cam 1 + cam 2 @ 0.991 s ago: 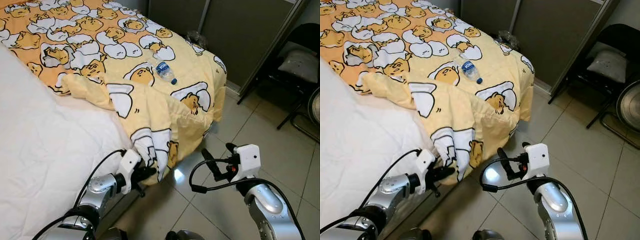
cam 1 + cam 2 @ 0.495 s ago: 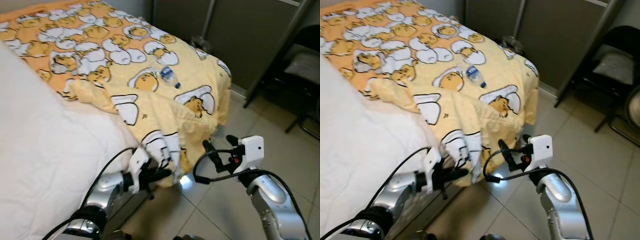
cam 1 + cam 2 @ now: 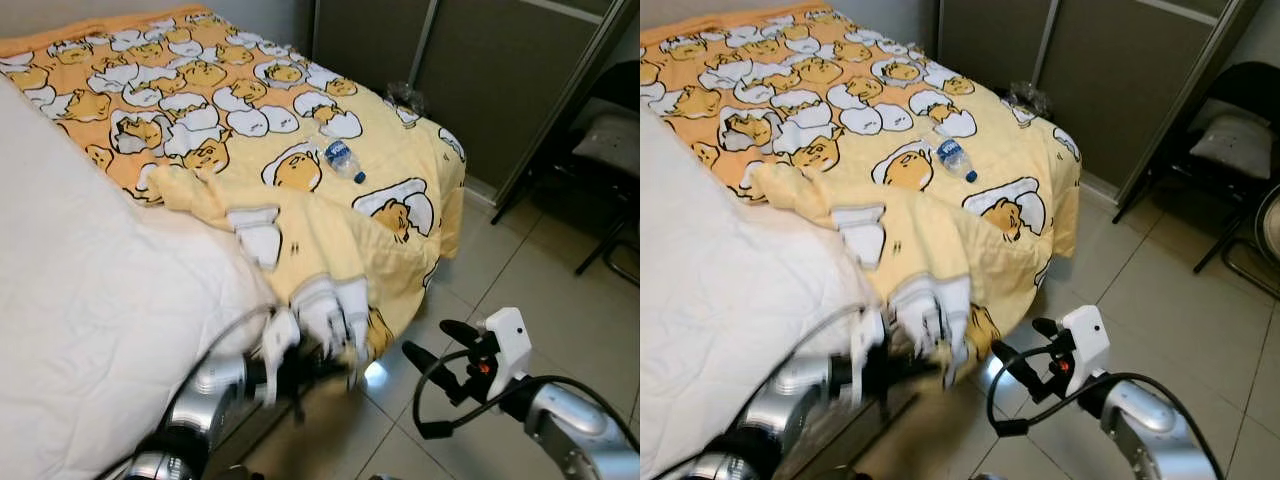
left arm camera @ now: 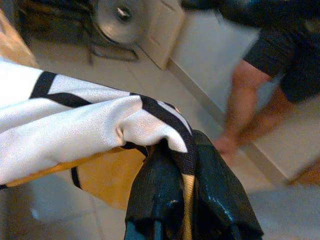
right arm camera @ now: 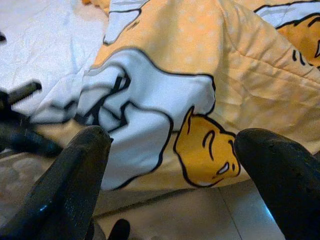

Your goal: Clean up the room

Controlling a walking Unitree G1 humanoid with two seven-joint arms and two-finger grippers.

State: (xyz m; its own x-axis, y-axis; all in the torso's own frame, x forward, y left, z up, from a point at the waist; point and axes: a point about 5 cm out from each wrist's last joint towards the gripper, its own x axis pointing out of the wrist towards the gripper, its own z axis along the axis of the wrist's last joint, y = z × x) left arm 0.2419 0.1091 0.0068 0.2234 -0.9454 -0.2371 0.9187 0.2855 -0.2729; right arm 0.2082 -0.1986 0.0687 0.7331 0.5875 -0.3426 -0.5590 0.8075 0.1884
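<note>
In the head views, the soft, light blanket (image 3: 330, 215) droops off the bed (image 3: 80, 300) corner; a hem suits gripping. The left gripper (image 3: 300, 365) holds its hanging corner. The left wrist view shows jaws clamped on cloth. In the right wrist view, the right gripper (image 5: 170, 165) gapes open near the fold.

Yellow egg-print blanket (image 3: 300, 215) rumpled on bed, corner seemingly pinched.

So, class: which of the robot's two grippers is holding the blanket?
The left gripper, shut on the hanging corner of the yellow blanket. The right gripper is open and touches nothing.
</note>
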